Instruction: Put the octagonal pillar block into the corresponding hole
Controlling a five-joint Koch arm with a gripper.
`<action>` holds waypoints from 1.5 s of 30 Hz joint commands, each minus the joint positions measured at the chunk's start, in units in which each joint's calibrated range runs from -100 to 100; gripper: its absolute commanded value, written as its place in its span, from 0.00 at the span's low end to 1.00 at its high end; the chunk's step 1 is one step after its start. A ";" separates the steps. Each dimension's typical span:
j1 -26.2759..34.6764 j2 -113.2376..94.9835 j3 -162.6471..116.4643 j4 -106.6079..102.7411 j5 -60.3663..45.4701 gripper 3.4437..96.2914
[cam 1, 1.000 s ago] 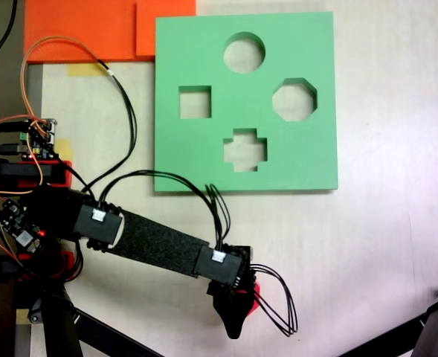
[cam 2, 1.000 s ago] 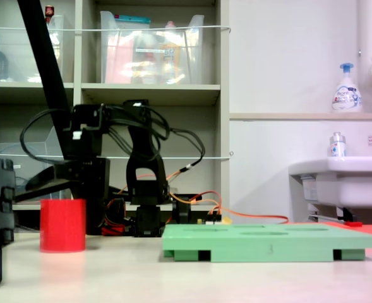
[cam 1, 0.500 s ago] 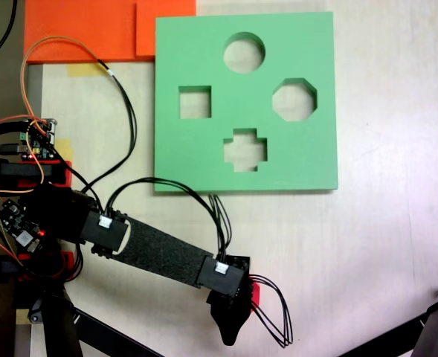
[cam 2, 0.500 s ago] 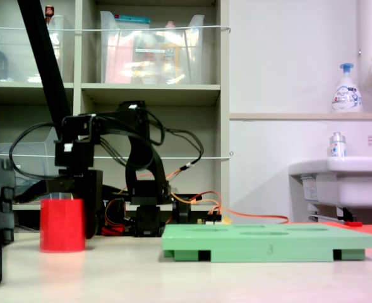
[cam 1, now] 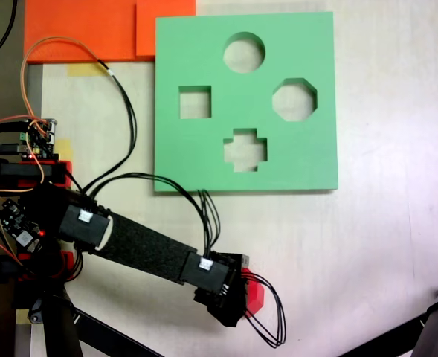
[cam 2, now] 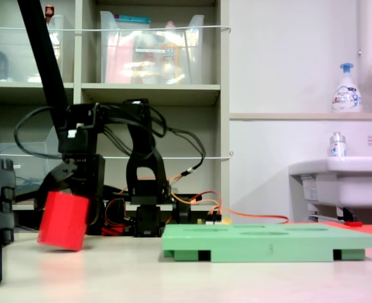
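Observation:
The octagonal pillar block (cam 1: 255, 296) is a red foam prism near the first exterior view's bottom centre, mostly hidden under the arm's head. In the second exterior view the block (cam 2: 62, 221) leans, its top toward the second exterior view's right, with one bottom corner low by the table. My gripper (cam 1: 237, 301) sits over it, and its black fingers (cam 2: 64, 174) close on the block's top. The corresponding hole (cam 1: 294, 100) is the eight-sided cutout at the right of the light-green board (cam 1: 204, 149), well away from the block.
The board (cam 2: 268, 243) also has round (cam 1: 244, 52), square (cam 1: 195, 102) and cross-shaped (cam 1: 245, 149) cutouts. Orange foam sheets (cam 1: 85, 30) lie at the first exterior view's top left. A circuit board with wires (cam 1: 36, 137) and the arm's base are at its left; a black stand leg (cam 1: 427, 335) crosses its bottom right.
The gripper shifted toward the first exterior view's left and closed on the red block. The block, upright half a second ago, now leans and has shifted slightly.

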 commanded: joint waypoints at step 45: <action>28.52 -21.81 -6.98 34.32 31.11 0.38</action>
